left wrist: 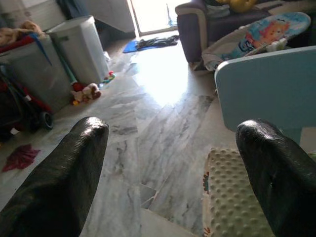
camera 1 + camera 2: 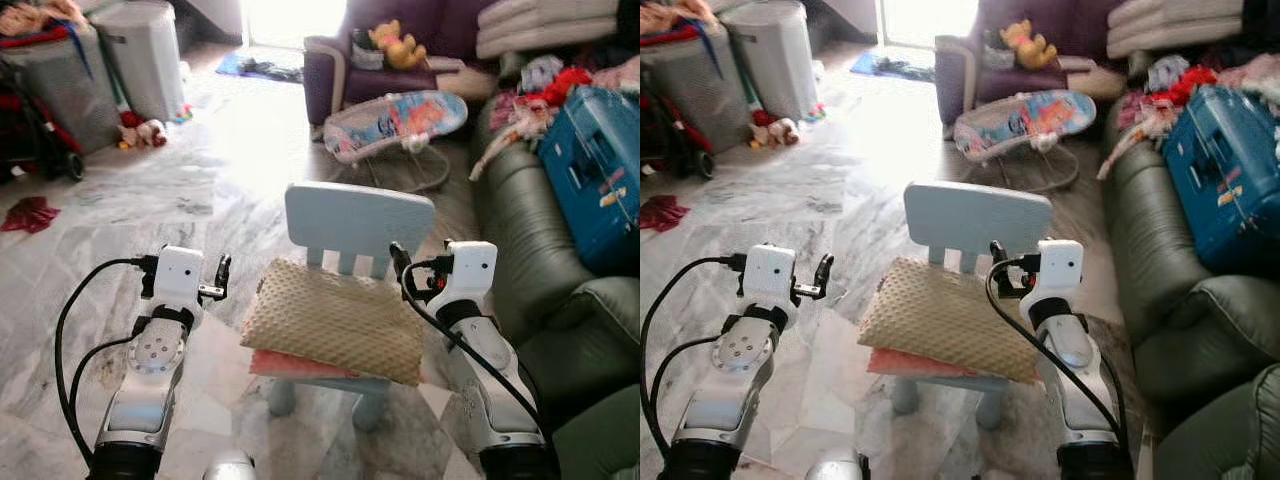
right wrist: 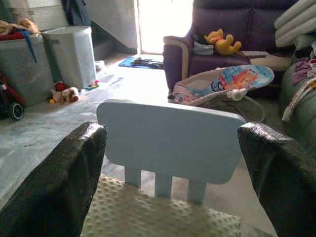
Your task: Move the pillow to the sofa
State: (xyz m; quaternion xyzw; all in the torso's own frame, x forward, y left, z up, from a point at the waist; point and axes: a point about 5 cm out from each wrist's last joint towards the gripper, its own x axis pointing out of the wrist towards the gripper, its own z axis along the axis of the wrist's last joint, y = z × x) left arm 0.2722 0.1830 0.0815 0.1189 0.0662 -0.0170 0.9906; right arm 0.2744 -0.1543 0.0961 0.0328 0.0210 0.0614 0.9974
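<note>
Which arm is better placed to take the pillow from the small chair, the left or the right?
Probably the right. The right claw hangs open at the edge of the beige pillow, with the pillow between its fingers in the wrist view. The left claw, also open, points mostly at the floor beside the pale blue chair.

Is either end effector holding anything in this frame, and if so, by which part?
Nothing is held. The left end effector and right end effector are both open, flanking the pillow on the small chair without touching it.
</note>
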